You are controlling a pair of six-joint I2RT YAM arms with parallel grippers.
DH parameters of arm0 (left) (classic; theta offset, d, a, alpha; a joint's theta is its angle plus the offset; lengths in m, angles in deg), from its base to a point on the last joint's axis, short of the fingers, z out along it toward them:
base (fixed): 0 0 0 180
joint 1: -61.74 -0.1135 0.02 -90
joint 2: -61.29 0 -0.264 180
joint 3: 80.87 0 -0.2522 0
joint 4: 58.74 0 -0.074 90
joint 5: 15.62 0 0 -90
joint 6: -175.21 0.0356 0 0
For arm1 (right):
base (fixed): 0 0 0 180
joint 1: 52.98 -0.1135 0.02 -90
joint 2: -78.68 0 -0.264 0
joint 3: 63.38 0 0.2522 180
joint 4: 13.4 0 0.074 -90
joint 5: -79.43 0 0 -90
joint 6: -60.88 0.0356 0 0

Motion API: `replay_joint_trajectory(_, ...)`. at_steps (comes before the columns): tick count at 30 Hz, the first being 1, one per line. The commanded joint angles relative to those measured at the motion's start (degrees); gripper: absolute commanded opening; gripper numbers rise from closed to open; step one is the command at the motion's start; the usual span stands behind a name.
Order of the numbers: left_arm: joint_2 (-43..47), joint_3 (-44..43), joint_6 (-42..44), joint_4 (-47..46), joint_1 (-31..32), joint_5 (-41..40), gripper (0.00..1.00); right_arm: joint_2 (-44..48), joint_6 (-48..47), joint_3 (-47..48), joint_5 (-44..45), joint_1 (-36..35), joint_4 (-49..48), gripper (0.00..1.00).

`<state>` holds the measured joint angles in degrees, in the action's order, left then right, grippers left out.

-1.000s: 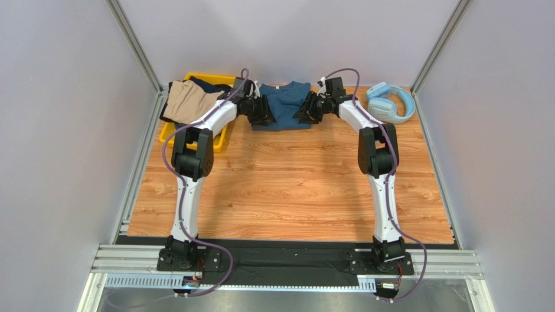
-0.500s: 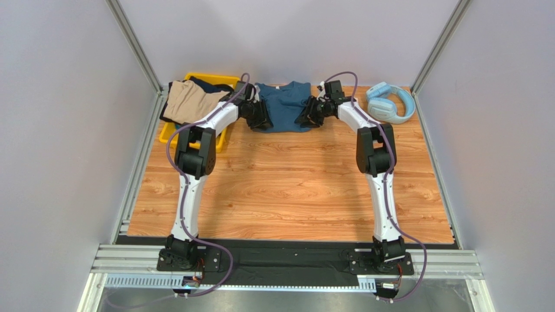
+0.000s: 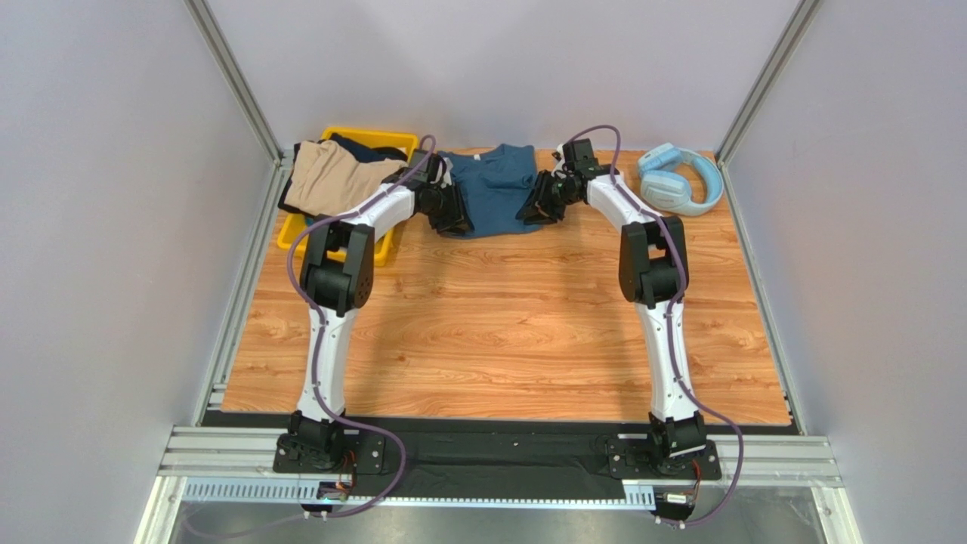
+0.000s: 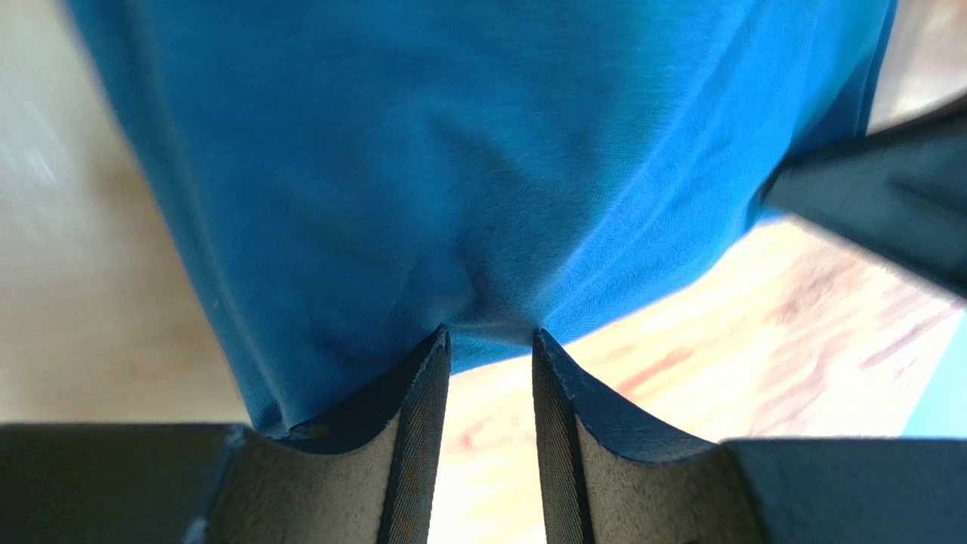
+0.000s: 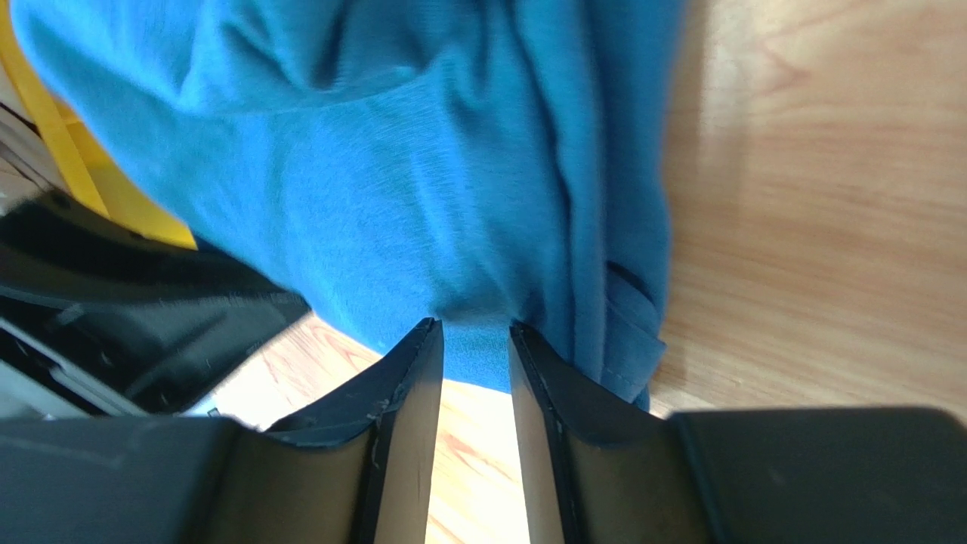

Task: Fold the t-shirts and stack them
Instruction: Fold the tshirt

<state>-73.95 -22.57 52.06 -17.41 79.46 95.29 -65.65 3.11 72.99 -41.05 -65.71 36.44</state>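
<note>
The teal-blue t-shirt (image 3: 495, 187) lies rumpled far centre; tan shirt (image 3: 329, 179) and navy shirt (image 3: 366, 147) bunch far left.

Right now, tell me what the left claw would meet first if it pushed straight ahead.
The teal-blue t-shirt. The left claw has its fingertips at the shirt's puckered edge and is closing on it, so the cloth comes first. What lies past the cloth is unclear, since depth is hard to judge.
</note>
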Motion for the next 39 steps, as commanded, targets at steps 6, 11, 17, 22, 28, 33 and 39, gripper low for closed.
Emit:
replay_joint_trajectory(6,9.28,15.56,1.06,7.93,1.45,-2.54,0.40,8.27,-4.01,-18.00,4.55,-1.15,7.08,0.33)
replay_joint_trajectory(11,11.93,16.71,3.26,13.73,1.45,0.36,0.39,14.95,-5.68,-25.82,4.38,-2.56,9.97,0.31)
replay_joint_trajectory(17,17.37,23.73,5.55,16.20,2.41,1.68,0.38,22.68,-6.56,-34.26,4.99,-4.84,11.04,0.30)
replay_joint_trajectory(22,23.08,33.22,5.46,15.76,6.27,1.16,0.38,27.95,-6.39,-43.05,5.69,-7.39,10.77,0.29)
replay_joint_trajectory(28,31.69,44.12,3.18,12.95,10.85,0.89,0.37,35.07,-5.16,-52.10,6.40,-9.85,9.19,0.29)
replay_joint_trajectory(33,38.63,50.71,1.94,12.33,12.17,0.89,0.37,40.43,-4.81,-57.56,6.58,-11.17,8.84,0.29)
replay_joint_trajectory(39,46.11,52.84,3.35,12.50,12.34,-0.68,0.43,49.75,-5.06,-57.49,6.04,-11.70,10.50,0.35)
